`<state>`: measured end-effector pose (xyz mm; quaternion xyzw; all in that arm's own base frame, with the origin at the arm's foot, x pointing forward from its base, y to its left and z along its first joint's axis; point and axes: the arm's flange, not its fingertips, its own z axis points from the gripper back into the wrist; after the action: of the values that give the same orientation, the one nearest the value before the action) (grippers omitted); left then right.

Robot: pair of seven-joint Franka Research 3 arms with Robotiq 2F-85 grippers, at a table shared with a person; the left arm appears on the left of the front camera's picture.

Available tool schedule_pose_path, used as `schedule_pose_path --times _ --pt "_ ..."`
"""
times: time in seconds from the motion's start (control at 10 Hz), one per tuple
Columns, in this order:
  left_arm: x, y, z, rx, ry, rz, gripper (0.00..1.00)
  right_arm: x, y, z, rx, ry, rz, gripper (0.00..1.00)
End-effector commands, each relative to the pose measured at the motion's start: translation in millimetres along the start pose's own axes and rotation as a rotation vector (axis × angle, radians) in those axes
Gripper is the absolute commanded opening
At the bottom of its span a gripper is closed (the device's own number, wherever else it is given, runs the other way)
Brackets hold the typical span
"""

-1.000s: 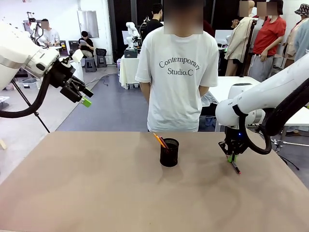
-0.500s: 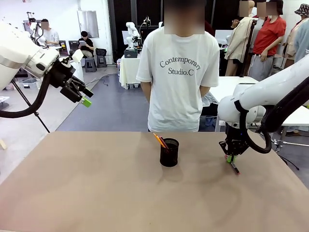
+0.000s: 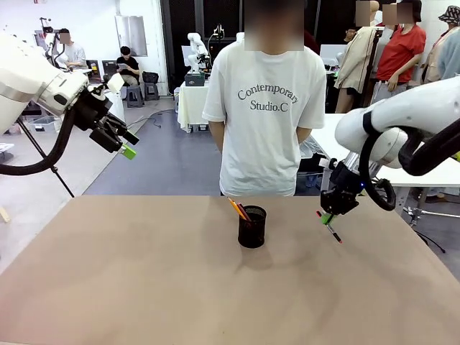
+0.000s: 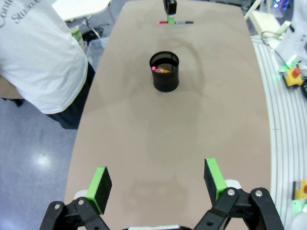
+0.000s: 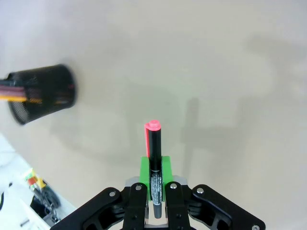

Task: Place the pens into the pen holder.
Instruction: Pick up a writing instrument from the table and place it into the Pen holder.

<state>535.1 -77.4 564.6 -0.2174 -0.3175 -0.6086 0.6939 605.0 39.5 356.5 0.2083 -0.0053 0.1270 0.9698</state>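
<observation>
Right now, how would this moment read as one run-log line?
right gripper: shut on red-and-black marker pen, lifted off table | left gripper: open, raised | pen holder: holds pencil and pink pen

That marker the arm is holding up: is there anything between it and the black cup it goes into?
Nothing visible. The right gripper holds the red-and-black marker above bare table, and the stretch to the pen holder shows no object. The holder's mouth is partly taken by two pens.
</observation>
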Motion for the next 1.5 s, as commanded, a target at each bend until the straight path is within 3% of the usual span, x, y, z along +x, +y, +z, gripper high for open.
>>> schedule_pose_path --times 0.0,0.3,0.7,1.0,1.3,1.4 --pt "3.1 -0.5 2.6 -0.007 0.009 0.011 1.00 -9.4 -2.4 10.8 0.156 -0.006 0.102 0.00" --pt "3.1 -0.5 2.6 -0.007 0.009 0.011 1.00 -13.4 0.4 23.1 0.345 -0.061 0.265 0.00" --pt "3.1 -0.5 2.6 -0.007 0.009 0.011 1.00 -20.2 7.1 47.5 0.453 -0.308 0.598 0.00" --pt "3.1 -0.5 2.6 -0.007 0.009 0.011 1.00 -20.4 20.5 71.2 0.478 -0.620 0.604 0.00" --pt "3.1 -0.5 2.6 -0.007 0.009 0.011 1.00 -15.3 18.3 81.5 0.436 -0.757 0.621 0.00" --pt "3.1 -0.5 2.6 -0.007 0.009 0.011 1.00 -11.1 19.2 78.1 0.418 -0.765 0.552 0.00"
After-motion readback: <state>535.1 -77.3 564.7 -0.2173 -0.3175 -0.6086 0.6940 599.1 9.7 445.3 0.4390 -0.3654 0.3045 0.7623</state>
